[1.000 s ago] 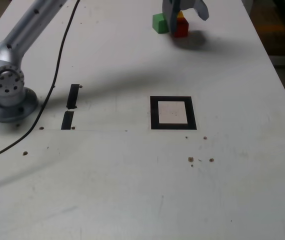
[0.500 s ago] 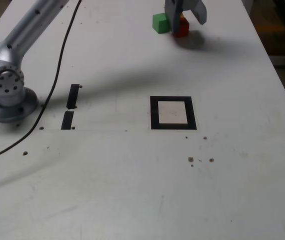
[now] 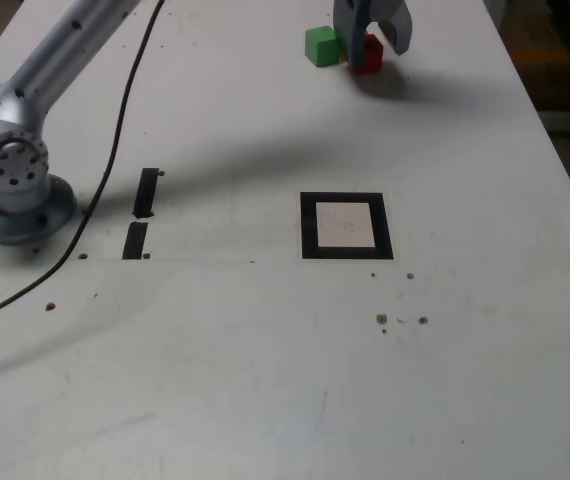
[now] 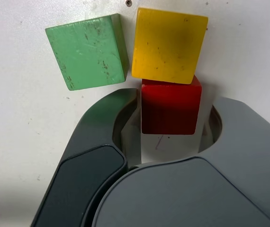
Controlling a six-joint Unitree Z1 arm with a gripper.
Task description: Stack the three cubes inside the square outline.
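Straddling red cube, claw jaws near its sides, contact unclear; no readable writing.

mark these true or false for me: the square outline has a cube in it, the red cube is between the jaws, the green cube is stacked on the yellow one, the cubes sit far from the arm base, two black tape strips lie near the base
1. The square outline has a cube in it. False: its white centre is bare.
2. The red cube sits between the jaws of the gripper. True.
3. The green cube is stacked on the yellow cube. False: the green one rests on the table beside it.
4. The cubes sit far from the arm base. True.
5. Two black tape strips lie near the base. True.
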